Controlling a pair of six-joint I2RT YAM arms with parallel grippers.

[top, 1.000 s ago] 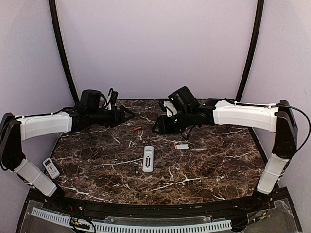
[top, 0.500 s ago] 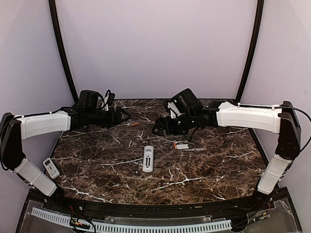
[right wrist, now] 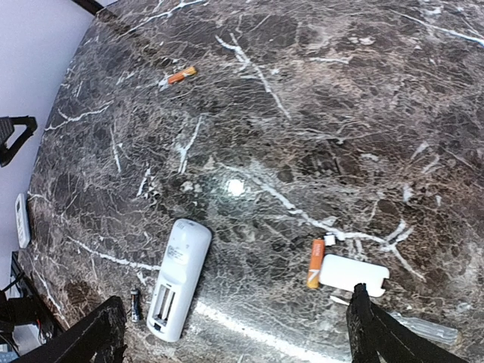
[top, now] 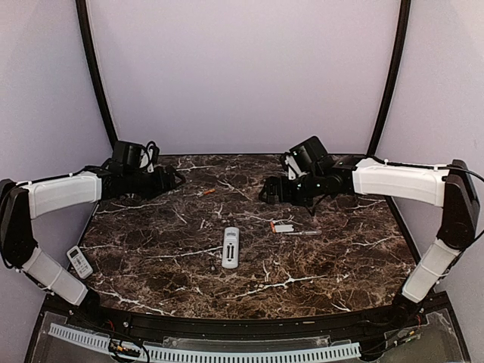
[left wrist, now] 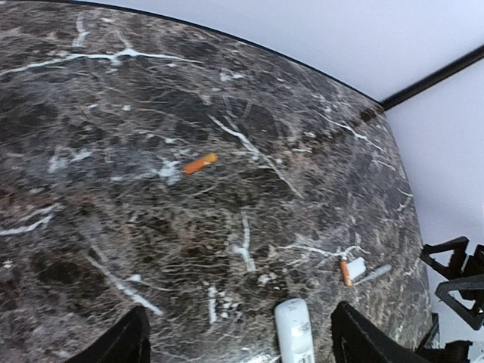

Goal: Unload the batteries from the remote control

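An open-backed white plastic remote (right wrist: 179,280) lies on the brown marble surface (right wrist: 340,113), a small orange cylindrical battery (right wrist: 181,75) near the surface's left edge.

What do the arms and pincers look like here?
The left arm and right arm have white boxy shells, black joints and thin black cables. The left pincer and right pincer are black, with two angular fingers each.
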